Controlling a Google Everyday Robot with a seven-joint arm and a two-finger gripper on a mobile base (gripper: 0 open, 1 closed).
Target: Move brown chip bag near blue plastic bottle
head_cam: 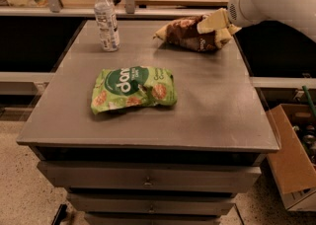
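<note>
The brown chip bag lies at the back right of the grey table. My gripper comes in from the right on a white arm. Its pale yellow fingers are open over the bag's right end. The blue plastic bottle, clear with a white cap and label, stands upright at the back left, well apart from the bag.
A green chip bag lies in the middle of the table, left of centre. A cardboard box sits on the floor to the right. Drawers are below the tabletop, and a counter rail runs behind it.
</note>
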